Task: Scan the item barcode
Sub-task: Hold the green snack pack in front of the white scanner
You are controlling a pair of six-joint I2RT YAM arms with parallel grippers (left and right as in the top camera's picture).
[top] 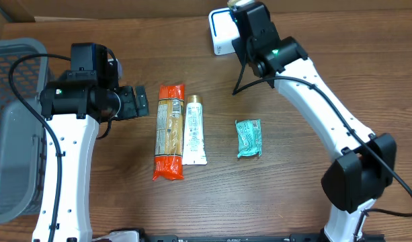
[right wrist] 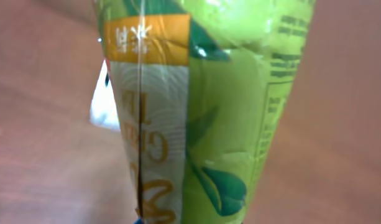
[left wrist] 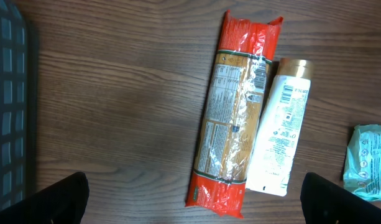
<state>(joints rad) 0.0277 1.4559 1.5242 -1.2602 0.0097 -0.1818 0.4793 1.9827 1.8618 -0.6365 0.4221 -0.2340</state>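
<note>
A brown wood-grain table (top: 286, 195) carries everything, with a grey plastic mesh basket (top: 17, 50) at its left edge. The white-and-black left arm (top: 71, 154) reaches in beside the basket, and the left gripper (top: 140, 102) hangs over bare wood just left of the groceries, its black fingers (left wrist: 66, 199) spread wide and holding nothing. The white-and-black right arm (top: 326, 107) stretches to the far side of the table, where the right gripper (top: 240, 7) is clenched on a green plastic tea packet (right wrist: 227, 124). This packet fills the right wrist view with its orange label corner and leaf print, raised off the table right by a white boxy scanner (top: 222, 33). Whether a barcode faces the scanner cannot be told. Mid-table lie a long orange-and-clear spaghetti packet (top: 169, 131) and a white squeeze tube with a gold cap (top: 194, 131), side by side and touching. A small teal foil packet (top: 249, 138) lies apart to their right.
</note>
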